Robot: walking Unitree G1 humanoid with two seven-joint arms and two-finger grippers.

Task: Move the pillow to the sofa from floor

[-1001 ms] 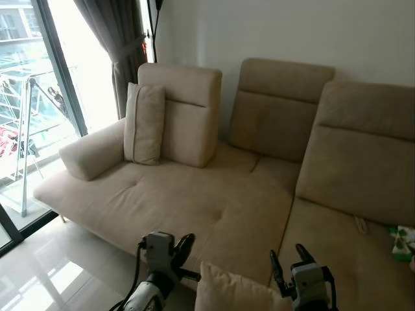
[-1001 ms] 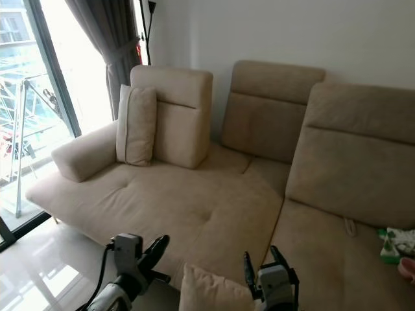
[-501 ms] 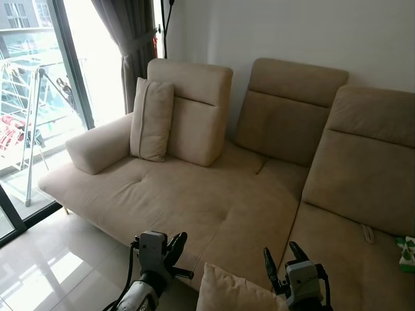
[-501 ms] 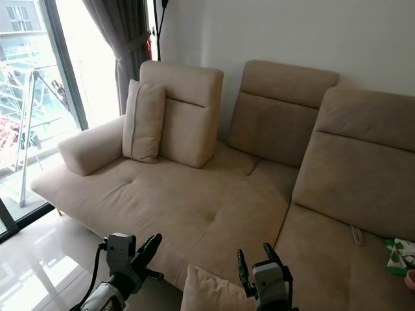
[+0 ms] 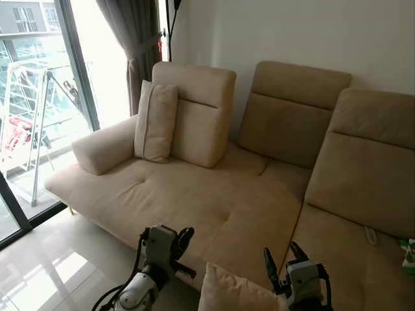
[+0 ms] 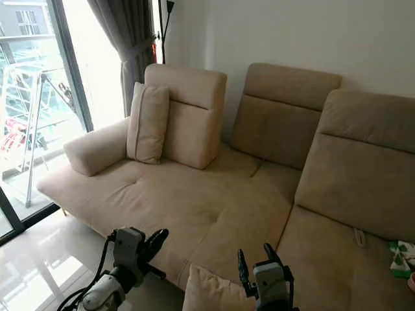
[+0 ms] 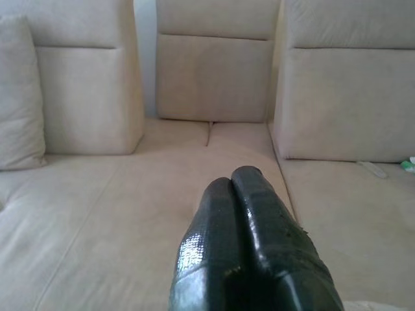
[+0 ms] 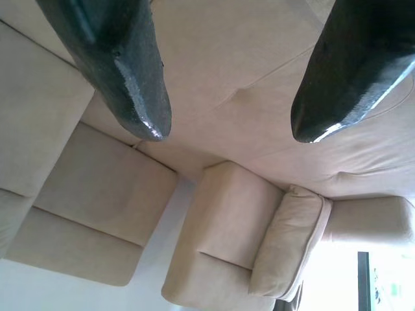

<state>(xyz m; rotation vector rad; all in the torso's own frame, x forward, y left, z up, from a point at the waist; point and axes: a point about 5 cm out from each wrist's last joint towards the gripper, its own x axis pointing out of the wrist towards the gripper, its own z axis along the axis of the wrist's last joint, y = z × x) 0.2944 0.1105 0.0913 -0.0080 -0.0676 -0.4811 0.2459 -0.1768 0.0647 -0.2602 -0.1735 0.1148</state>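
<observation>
Pillow (image 5: 233,291) is sitting low at the front edge of the head views, right in front of the beige sofa (image 5: 214,201), tucked between the two arms. The left tool (image 5: 183,238) hovers just off the pillow's left side, by the front edge of the seat, and its wrist view shows both black fingers (image 7: 249,227) pressed together with nothing between them. The right tool (image 5: 282,259) is up by the pillow's right top corner, fingers (image 8: 130,91) spread wide and gripping nothing, pointing out over the seat cushions. Can't tell if either one actually touches the pillow. A second pillow (image 5: 155,121) leans upright against the sofa's left backrest next to the armrest. Glossy tile floor (image 5: 45,259) on the left, with a big window (image 5: 39,97) and dark curtain (image 5: 133,45) behind.
</observation>
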